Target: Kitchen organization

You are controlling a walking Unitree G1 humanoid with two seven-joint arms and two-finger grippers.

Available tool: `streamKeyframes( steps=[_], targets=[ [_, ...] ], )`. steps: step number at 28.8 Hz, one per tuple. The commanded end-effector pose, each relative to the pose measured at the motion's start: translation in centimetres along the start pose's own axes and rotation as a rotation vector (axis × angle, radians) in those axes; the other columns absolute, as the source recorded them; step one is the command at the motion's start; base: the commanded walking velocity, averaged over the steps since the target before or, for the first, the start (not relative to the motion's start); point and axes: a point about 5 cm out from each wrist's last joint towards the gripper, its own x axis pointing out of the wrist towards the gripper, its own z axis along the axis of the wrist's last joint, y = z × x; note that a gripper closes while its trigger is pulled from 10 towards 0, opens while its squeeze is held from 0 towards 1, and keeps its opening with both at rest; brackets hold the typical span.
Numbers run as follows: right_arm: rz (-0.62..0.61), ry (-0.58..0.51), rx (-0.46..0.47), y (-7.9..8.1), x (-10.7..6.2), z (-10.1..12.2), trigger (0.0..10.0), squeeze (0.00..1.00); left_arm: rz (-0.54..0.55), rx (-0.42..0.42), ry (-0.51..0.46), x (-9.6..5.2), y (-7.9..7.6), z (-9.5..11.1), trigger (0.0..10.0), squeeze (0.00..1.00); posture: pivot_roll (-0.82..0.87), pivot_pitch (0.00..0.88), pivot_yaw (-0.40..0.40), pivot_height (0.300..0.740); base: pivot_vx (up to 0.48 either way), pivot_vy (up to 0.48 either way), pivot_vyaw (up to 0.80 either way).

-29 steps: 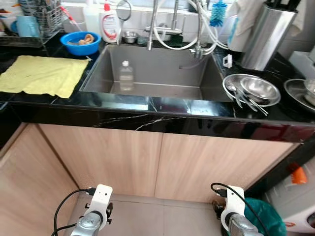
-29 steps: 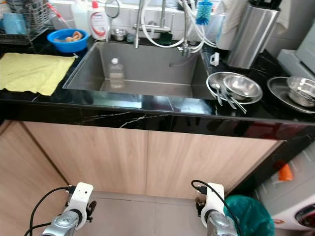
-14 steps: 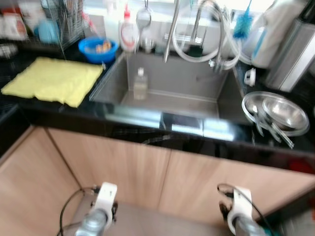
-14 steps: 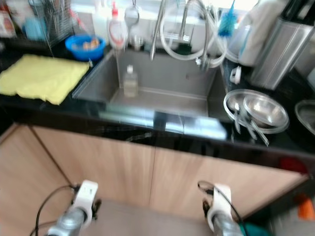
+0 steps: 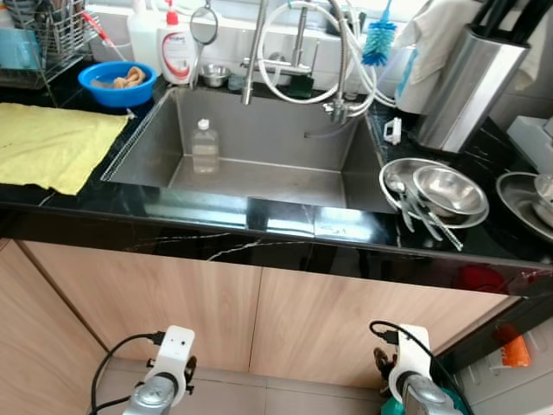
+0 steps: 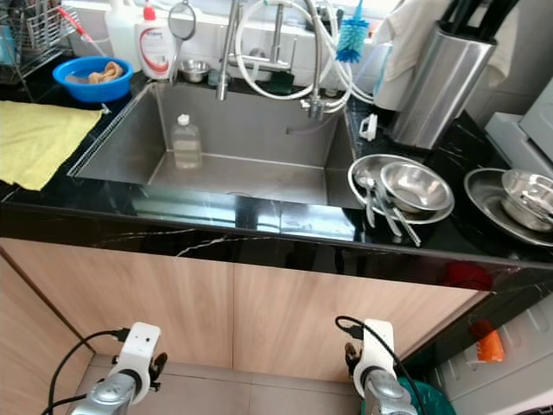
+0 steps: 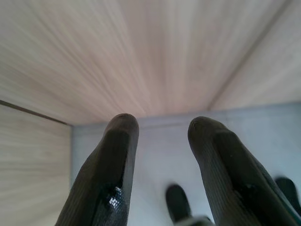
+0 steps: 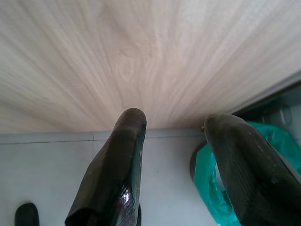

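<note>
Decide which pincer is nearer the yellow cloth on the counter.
Left. The left pincer hangs low below the yellow cloth's side; the right pincer hangs farther, under the steel bowls.

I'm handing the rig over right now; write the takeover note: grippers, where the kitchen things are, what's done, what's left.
Left gripper: low by the cabinet doors, jaws open, empty.
Right gripper: same, open and empty, near the green bin.
Sink: a clear bottle stands upright inside.
Right of the sink: a steel bowl on a steel plate with utensils laid across its rim.
Left of the sink: yellow cloth spread on the counter, blue bowl behind it.
Done: nothing is held or visibly sorted.
Left: judging by the layout, probably the bottle and the steel dishes.
</note>
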Motion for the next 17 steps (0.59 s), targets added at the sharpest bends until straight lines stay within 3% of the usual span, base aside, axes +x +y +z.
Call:
streamKeyframes(
  steps=[1, 4, 8, 10, 13, 17],
  targets=[
    [-0.006, -0.032, -0.022, -0.3, 0.0, 0.6, 10.0, 0.0, -0.009, -0.007, -0.05, -0.2, 0.2, 0.2, 10.0, 0.0, 0.05, 0.0, -0.105, 0.74, 0.0, 0.0, 0.0],
    [-0.011, -0.042, -0.069, -0.4, 0.0, 0.6, 10.0, 0.0, -0.009, 0.02, -0.118, -0.5, 1.0, 0.5, 10.0, 0.0, 0.04, 0.0, -0.108, 0.74, 0.0, 0.0, 0.0],
    [-0.022, -0.045, -0.056, -0.5, 0.0, 0.6, 10.0, 0.0, 0.005, 0.024, -0.152, -1.0, 1.9, 0.2, 10.0, 0.0, 0.04, 0.0, -0.109, 0.74, 0.0, 0.0, 0.0],
    [-0.025, -0.211, -0.072, -2.8, -0.6, 2.4, 10.0, 0.0, 0.013, 0.03, -0.167, -1.5, 2.5, -0.2, 10.0, 0.0, 0.03, 0.0, -0.108, 0.74, 0.0, 0.0, 0.0],
    [-0.025, -0.364, -0.095, -4.8, -2.9, 1.5, 10.0, 0.0, 0.042, 0.019, -0.199, -2.2, 3.5, -0.6, 10.0, 0.0, 0.02, 0.0, -0.106, 0.74, 0.0, 0.0, 0.0],
    [-0.029, -0.379, -0.083, -4.9, -4.4, 0.2, 10.0, 0.0, 0.041, 0.008, -0.212, -3.0, 3.9, -1.5, 10.0, 0.0, 0.03, 0.0, -0.11, 0.74, 0.0, 0.0, 0.0]
  ],
)
